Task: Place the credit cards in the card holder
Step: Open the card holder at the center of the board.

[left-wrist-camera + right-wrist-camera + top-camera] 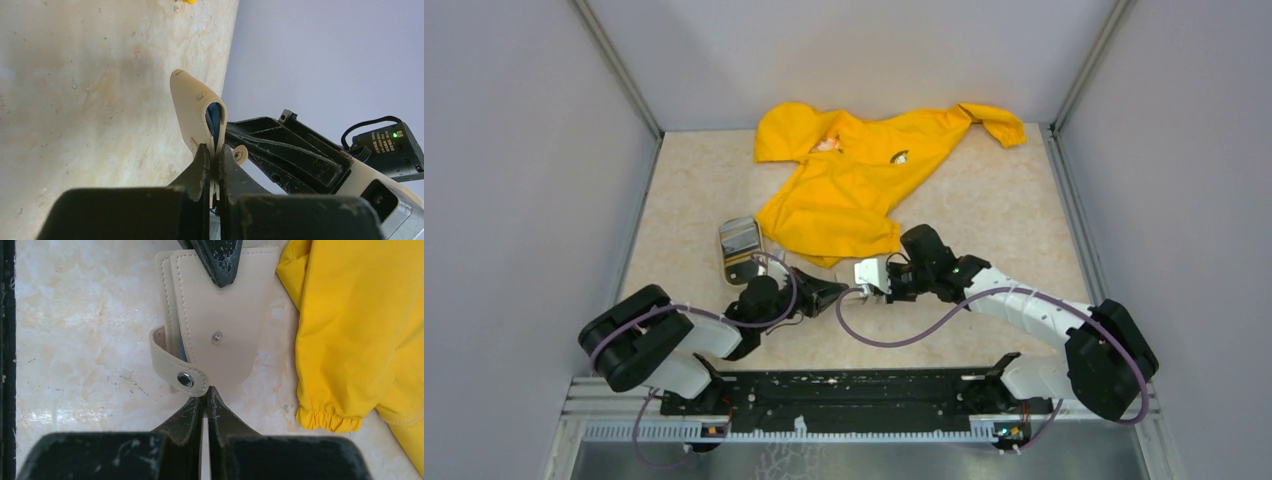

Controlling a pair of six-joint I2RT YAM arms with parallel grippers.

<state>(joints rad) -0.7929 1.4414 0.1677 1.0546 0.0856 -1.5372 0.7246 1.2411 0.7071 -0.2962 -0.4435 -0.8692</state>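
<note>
The tan card holder (867, 272) hangs above the table between my two grippers. My left gripper (214, 150) is shut on one edge of it. In the left wrist view the holder (192, 107) stands edge-on, slightly parted, with blue inside. In the right wrist view its face (225, 315) shows the snap dot, and its strap (177, 371) hangs undone. My right gripper (206, 389) is shut, with its tips at the free end of the holder's strap; nothing shows between them. The credit cards (741, 252) lie as a grey striped stack on the table, left of the holder and behind the left arm.
A yellow jacket (854, 180) is spread over the back middle of the table, and its cuff (330, 415) lies just beside the holder. Grey walls close in the left, right and back sides. A black rail (854, 390) runs along the near edge.
</note>
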